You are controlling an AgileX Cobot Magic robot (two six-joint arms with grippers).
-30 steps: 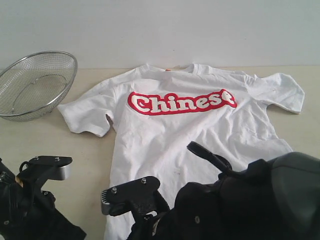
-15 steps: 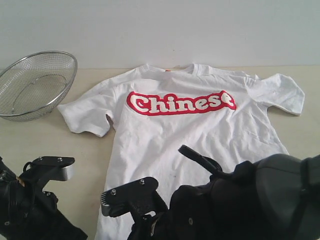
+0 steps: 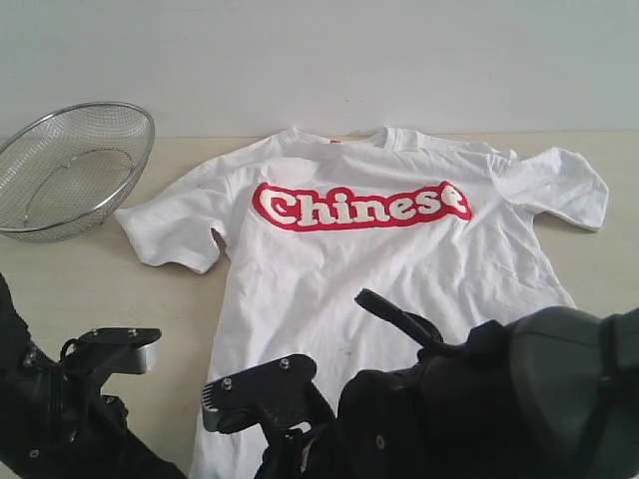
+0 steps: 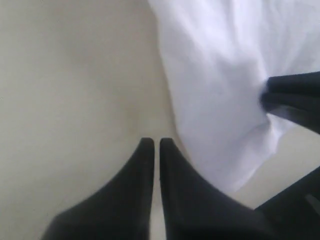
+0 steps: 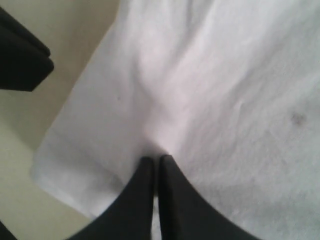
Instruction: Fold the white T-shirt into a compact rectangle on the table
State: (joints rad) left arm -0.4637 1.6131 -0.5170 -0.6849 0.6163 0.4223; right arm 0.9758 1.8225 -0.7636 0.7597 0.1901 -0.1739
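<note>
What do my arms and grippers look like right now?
Both arms are black. The left arm has a screwed bracket with a silver-grey end; the right arm has a rounded dark-grey housing and a black cable. The left gripper and right gripper are smooth, black and tapered.

The left arm [image 3: 55, 419] is matte black, with a black bracket [image 3: 128, 351] studded with small screws and a silver-grey end. The right arm [image 3: 449, 419] is black, with a rounded dark grey housing [image 3: 574, 384], a black screw-headed plate [image 3: 265, 384] and a thin black cable [image 3: 399, 314]. The left gripper [image 4: 152, 142] and right gripper [image 5: 152, 160] have smooth, black, tapering fingers.
</note>
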